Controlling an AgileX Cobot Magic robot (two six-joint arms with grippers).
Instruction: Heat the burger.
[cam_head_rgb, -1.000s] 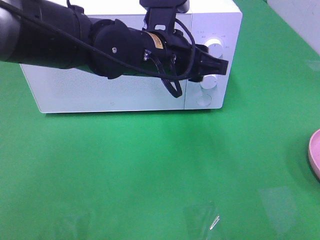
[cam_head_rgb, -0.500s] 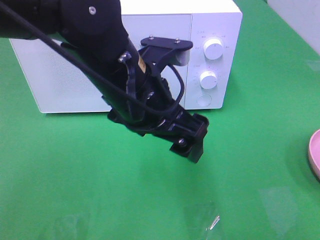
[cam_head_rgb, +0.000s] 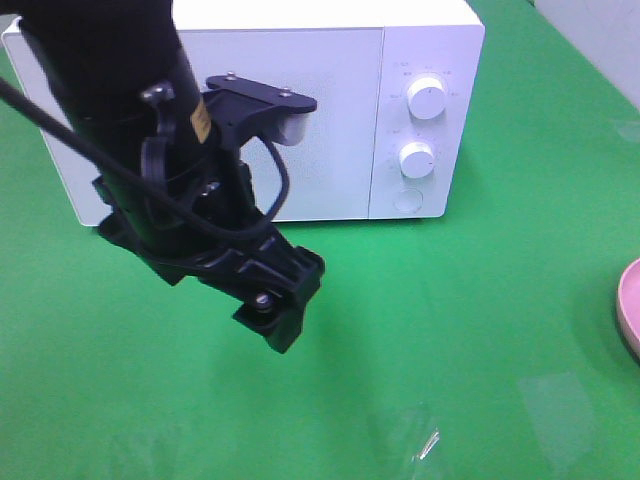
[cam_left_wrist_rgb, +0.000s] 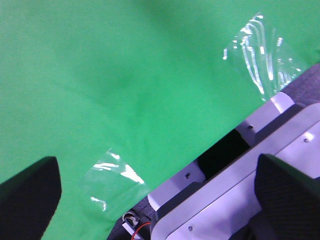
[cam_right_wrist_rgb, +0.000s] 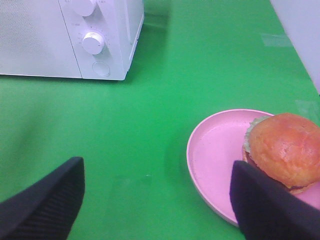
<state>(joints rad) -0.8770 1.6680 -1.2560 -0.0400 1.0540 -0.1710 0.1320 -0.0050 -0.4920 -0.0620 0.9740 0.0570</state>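
The burger (cam_right_wrist_rgb: 284, 150), with a golden-brown bun and a green lettuce frill, sits on the pink plate (cam_right_wrist_rgb: 215, 155) in the right wrist view. My right gripper (cam_right_wrist_rgb: 157, 207) is open and empty, hovering short of the plate; the burger lies just beside one of its fingers (cam_right_wrist_rgb: 272, 210). The white microwave (cam_head_rgb: 330, 110) stands at the back with its door shut. My left gripper (cam_head_rgb: 275, 312) hangs over the green table in front of the microwave door, clear of it. In the left wrist view its fingers (cam_left_wrist_rgb: 27, 200) are spread wide with nothing between them.
The microwave has two round knobs (cam_head_rgb: 427, 98) (cam_head_rgb: 416, 158) and a round button (cam_head_rgb: 407, 198) on its right panel. Only the plate's rim (cam_head_rgb: 630, 310) shows at the right edge of the high view. Clear tape patches (cam_head_rgb: 420, 440) glint on the green cloth near the front.
My left arm has pulled back from the microwave's knobs and swung down and to the left, over the table in front of the door. The microwave stays shut.
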